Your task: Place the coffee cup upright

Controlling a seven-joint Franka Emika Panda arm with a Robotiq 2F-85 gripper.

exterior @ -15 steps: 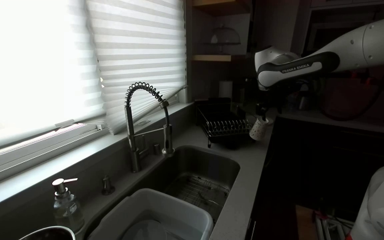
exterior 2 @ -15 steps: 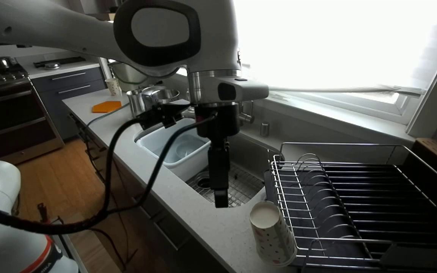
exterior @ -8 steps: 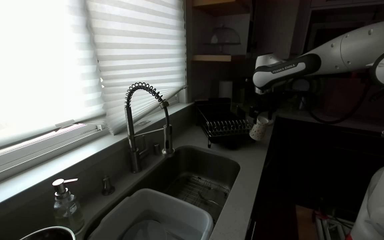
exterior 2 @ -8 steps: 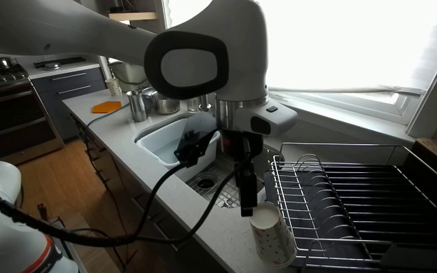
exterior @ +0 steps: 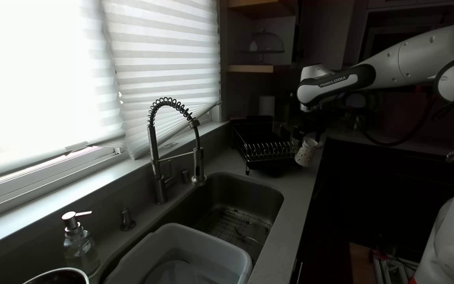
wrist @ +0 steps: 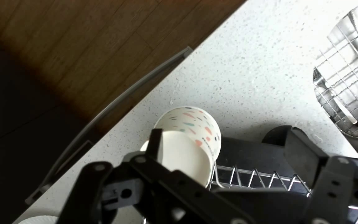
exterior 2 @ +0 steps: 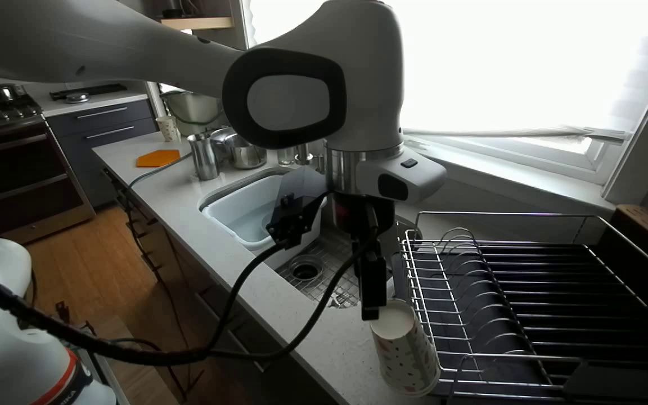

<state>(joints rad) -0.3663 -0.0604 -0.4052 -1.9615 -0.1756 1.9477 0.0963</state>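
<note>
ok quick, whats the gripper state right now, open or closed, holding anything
Gripper: open, jaws wide apart, holding nothing; in the wrist view one overlaps the coffee cup, but contact can't be told.

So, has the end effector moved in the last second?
Yes: in an exterior view, the end effector has come towards the dish rack, and in that picture it now overlaps the top edge of the coffee cup.

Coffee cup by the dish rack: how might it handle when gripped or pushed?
The coffee cup looks like thin paper, so probably light and apt to dent if squeezed hard. It seems tilted beside the dish rack, so a nudge might tip it. Being round, it could then roll.
</note>
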